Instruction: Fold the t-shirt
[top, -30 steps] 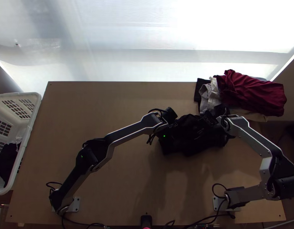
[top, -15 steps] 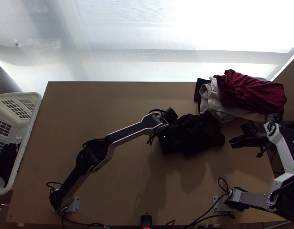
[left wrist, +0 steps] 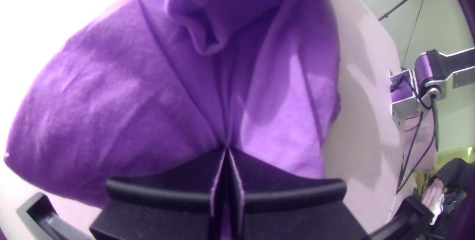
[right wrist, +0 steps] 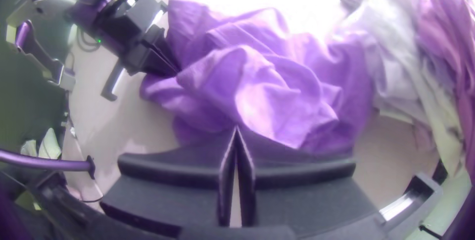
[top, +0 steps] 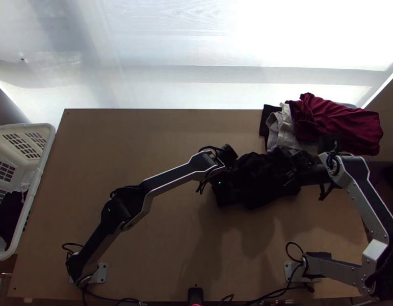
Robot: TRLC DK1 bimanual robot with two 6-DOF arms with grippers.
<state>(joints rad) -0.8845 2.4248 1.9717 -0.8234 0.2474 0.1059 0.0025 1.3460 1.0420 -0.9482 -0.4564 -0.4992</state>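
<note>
Top view: we find the t-shirt [top: 252, 189] bunched on the table [top: 145, 132], right of the middle, with no sleeve or collar we can make out. The left gripper [left wrist: 226, 149] has its fingers pressed together on a pinch of cloth at the bundle's end toward the left arm, and pleats run into the tips; we take this as an anchor, so that the shirt does not slide while the other side is worked. The right gripper [right wrist: 236, 129] is over the opposite part, its tips meeting and no pleats drawn to them, so we judge that it has hold of nothing and is placed there to look for a free edge or corner. It will probably have to part its fingers first (a closed pair would only nudge the folds about). The clothes pile [top: 339, 125] sits beside the bundle at the far right corner, perhaps because finished pieces go there, and the basket [top: 34, 186] stands off the table's left edge, perhaps as the supply. As for direction, the bundle is somewhat longer from left to right than from near to far, so its long axis runs roughly across the table, between the two grippers; which way the collar or hem points we cannot tell, and we would want it spread flat before any fold
</note>
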